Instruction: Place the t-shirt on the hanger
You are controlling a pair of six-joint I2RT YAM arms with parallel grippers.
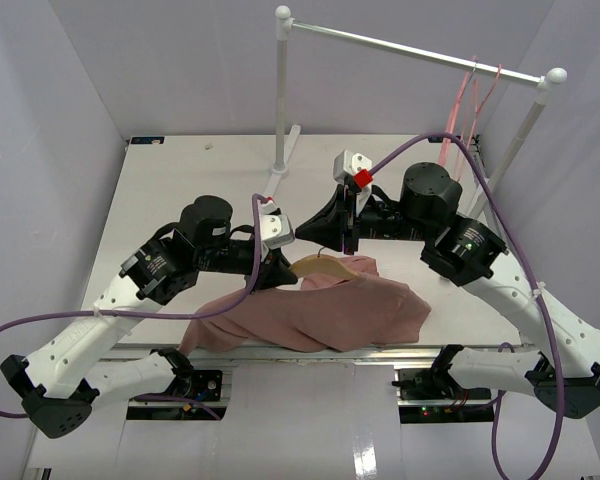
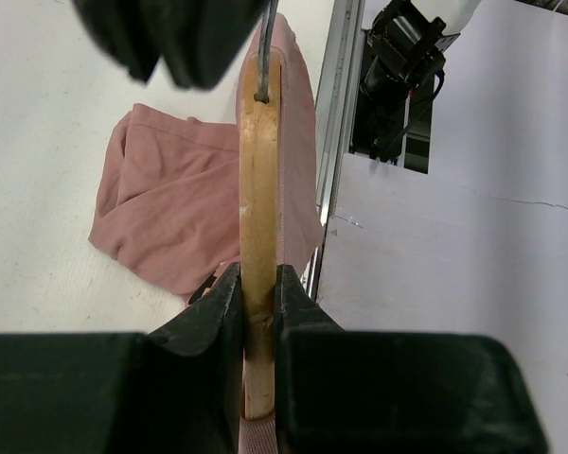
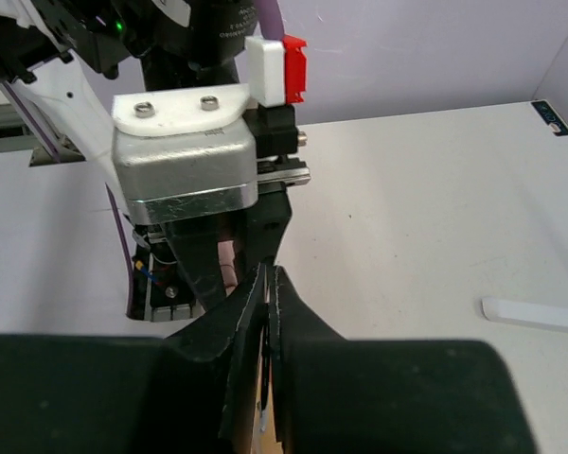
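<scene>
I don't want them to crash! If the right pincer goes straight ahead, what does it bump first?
Probably the left pincer: its silver wrist block sits right in front of the right pincer, looking very close, though depth is hard to judge.

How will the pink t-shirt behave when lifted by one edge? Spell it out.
Probably floppy: the t-shirt lies in soft, rumpled folds, so it should sag from any single grip. Likely light for its size, as the cloth looks thin. It may slip along the smooth wooden hanger, held edge-on by the left gripper.
</scene>
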